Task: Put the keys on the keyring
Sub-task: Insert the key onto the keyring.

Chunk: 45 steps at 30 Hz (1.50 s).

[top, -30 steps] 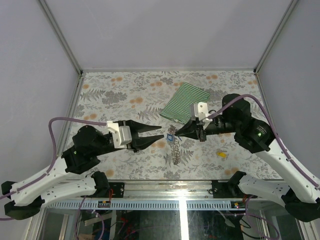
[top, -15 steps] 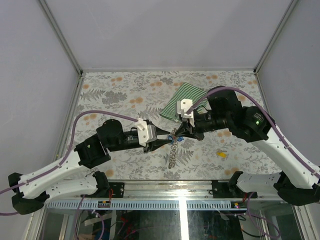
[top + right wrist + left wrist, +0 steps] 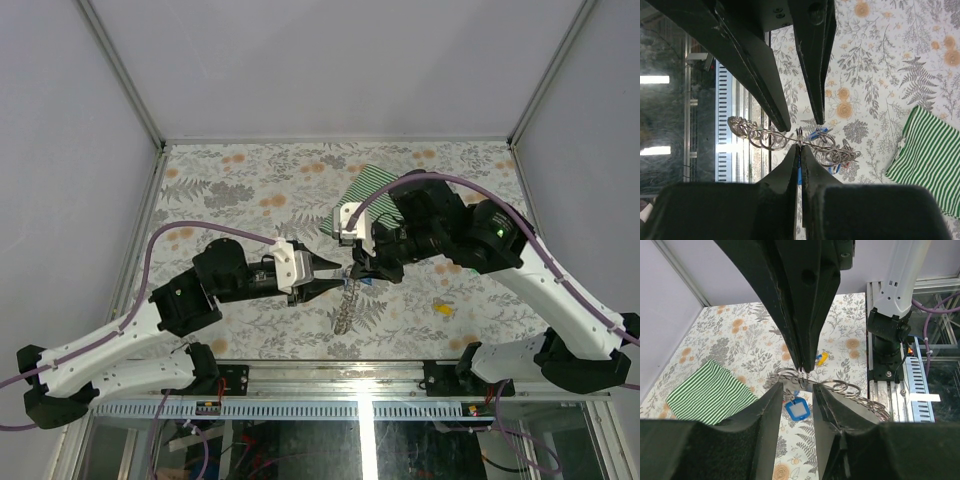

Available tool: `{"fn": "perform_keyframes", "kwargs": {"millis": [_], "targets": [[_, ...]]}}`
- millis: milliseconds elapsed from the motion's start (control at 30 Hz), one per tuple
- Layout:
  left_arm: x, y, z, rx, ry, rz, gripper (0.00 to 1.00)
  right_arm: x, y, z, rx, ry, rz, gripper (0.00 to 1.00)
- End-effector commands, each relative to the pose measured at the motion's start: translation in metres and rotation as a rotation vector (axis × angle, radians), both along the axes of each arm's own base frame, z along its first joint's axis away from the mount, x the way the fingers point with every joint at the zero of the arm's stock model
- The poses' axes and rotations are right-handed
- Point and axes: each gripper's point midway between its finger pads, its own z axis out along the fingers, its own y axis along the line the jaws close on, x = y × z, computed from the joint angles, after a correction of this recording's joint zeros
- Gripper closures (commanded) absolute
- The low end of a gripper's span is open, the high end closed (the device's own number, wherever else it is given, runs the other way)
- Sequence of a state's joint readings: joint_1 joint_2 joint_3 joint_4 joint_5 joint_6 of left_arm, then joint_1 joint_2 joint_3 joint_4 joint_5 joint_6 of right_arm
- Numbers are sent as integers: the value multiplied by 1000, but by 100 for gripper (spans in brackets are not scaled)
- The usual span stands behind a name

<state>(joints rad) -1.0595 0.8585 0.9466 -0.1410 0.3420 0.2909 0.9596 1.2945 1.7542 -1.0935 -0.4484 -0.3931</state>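
Observation:
My right gripper [image 3: 800, 146] is shut on a ring of the silvery keyring [image 3: 765, 137] and holds it above the table, the chain of loops sagging on both sides. A blue key [image 3: 798, 410] tag hangs from the keyring by its small loop. My left gripper [image 3: 797, 390] is open, its fingers on either side of the blue key tag just below the held ring. In the top view the two grippers meet tip to tip, left [image 3: 333, 281] and right [image 3: 357, 272], with the keyring [image 3: 345, 310] dangling under them. A yellow key [image 3: 441, 309] lies alone on the table to the right.
A green-and-white striped cloth [image 3: 362, 186] lies at the back, partly under my right arm; it also shows in the left wrist view [image 3: 710, 390]. The floral table cover [image 3: 230, 190] is walled on three sides. The arm bases and a metal rail [image 3: 360, 410] line the near edge.
My left arm came down a little, its open fingers at the keyring. My right gripper turned with the keyring, which now hangs off the table.

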Motion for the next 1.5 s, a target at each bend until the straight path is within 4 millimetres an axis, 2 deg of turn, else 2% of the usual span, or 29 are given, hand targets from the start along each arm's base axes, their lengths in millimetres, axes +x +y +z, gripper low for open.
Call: {"fn": "perform_keyframes", "kwargs": {"millis": [0, 200, 467, 767, 833, 900, 1033, 1167, 1267, 1333, 1367, 1467], "targets": [[-3, -4, 22, -85, -53, -26, 69, -2, 3, 15, 20, -26, -4, 100], [-7, -10, 24, -102, -43, -58, 72, -4, 9, 15, 20, -22, 16, 100], [-7, -13, 18, -73, -38, -68, 82, -6, 12, 15, 22, -25, 28, 100], [-3, -13, 12, -37, -42, -53, 83, -7, 15, 15, 29, -25, 38, 100], [-3, -13, 11, -31, -39, -56, 88, -7, 15, 15, 29, -25, 39, 100], [-4, -13, 11, -29, -38, -59, 99, -7, 15, 15, 30, -29, 40, 100], [-4, -13, 12, -26, -36, -60, 100, -6, 14, 17, 46, -43, 36, 100], [-1, -9, 21, -57, -40, -26, 100, -2, 10, 29, 102, -82, -14, 90], [7, -4, 27, -104, -28, 32, 100, -1, 10, 45, 205, -103, -58, 75], [9, -1, 32, -150, -17, 61, 100, -2, 5, 63, 298, -125, -102, 68], [10, 1, 35, -177, -15, 73, 100, 1, 3, 65, 326, -130, -137, 64], [12, 7, 41, -250, 8, 105, 100, 8, -7, 82, 461, -134, -261, 62]]}}
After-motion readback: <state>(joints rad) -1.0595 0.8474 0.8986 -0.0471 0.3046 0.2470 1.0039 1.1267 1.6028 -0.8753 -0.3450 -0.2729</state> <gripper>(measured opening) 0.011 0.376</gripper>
